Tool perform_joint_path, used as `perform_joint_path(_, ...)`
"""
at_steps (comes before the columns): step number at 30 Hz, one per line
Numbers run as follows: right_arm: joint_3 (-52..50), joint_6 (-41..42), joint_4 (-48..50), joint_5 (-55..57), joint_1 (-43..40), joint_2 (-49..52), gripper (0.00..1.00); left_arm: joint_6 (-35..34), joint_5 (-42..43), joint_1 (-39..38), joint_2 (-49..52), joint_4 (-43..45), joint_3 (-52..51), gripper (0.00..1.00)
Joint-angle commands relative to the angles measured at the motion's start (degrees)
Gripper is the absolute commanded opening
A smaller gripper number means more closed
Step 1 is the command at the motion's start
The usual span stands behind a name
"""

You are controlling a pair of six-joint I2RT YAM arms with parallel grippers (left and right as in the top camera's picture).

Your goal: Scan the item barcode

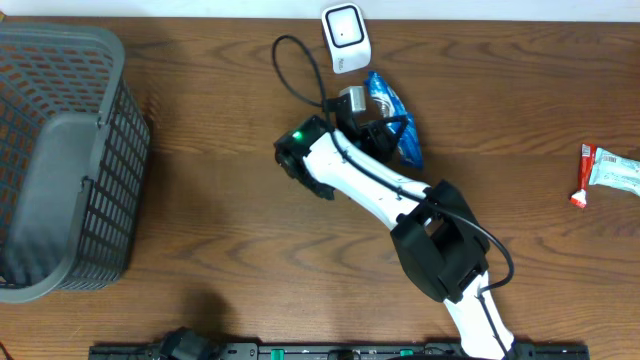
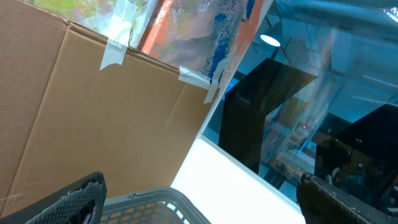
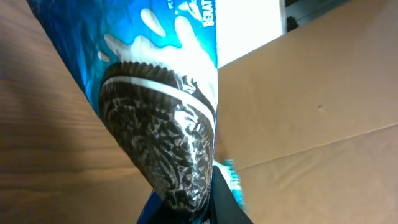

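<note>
One wooden tabletop point(image 1: 200, 200) carries five loose things. There is one grey mesh basket point(image 1: 60, 160) at the far left and one white scanner point(image 1: 342, 36) at the top centre. One blue cookie packet point(image 1: 392, 118) sits just below and right of the scanner. One small red-and-white tube point(image 1: 605, 172) lies at the right edge, right beside a light-blue packet. One arm's black cable point(image 1: 296, 72) loops above the tabletop left of the scanner.

Two arms show. The white-and-black one runs up from the bottom right, with one green light lit on it. Its right hand point(image 1: 372, 126) is clamped on the blue cookie packet, which it holds near the scanner. Whether the packet touches the wood I cannot tell.

The right wrist view shows the packet close up. It has one dark embossed sandwich cookie with white cream, and a white splash above it. The letters "BERAT" are cut off at the top of the frame, and no brand name is readable. The tube's print is too small to read.

In the left wrist view the left hand point(image 2: 200, 190) has its fingers point(image 2: 78, 199) wide apart, holding nothing. The basket rim is between them, and one taped cardboard box point(image 2: 112, 112) fills the upper left.
</note>
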Motion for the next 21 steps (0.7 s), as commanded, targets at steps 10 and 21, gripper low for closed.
perform_joint_path(10,2.03,-4.98,4.96,-54.34,-0.48,-1.27,0.01,-0.5,-0.13,0.2,-0.52,0.22,0.04,0.98)
perform_joint_path(21,2.67,-6.19,-1.55,-118.88,-4.39,-1.31,0.01,-0.5,-0.13,0.2,-0.52,0.22,0.04,0.98)
